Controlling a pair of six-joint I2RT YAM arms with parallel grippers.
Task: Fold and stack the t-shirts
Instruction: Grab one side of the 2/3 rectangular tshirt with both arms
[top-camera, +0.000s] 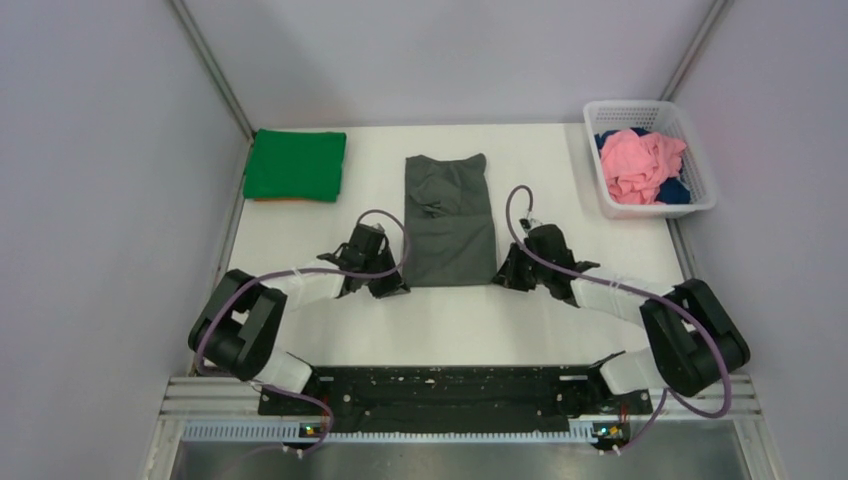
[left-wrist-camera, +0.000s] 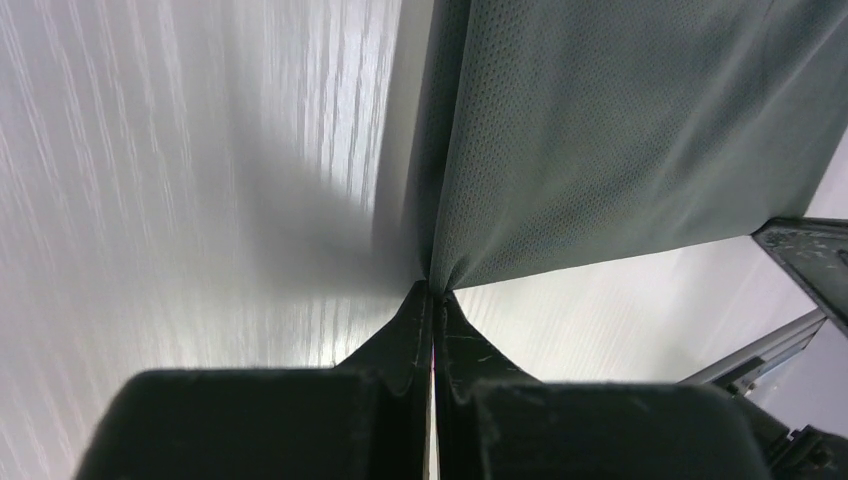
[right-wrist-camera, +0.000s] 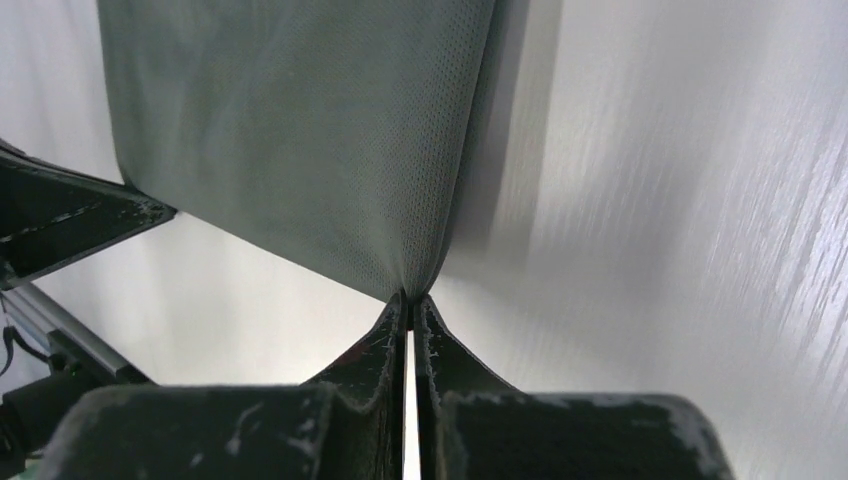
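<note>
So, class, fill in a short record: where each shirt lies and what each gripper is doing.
dark grey t-shirt: flat on the table, centre, narrowed to a strip
left gripper: shut on its near left corner
right gripper: shut on its near right corner
green t-shirt: folded, far left
pink t-shirt: crumpled in white basket, far right
dark blue t-shirt: in basket, mostly under the pink
</note>
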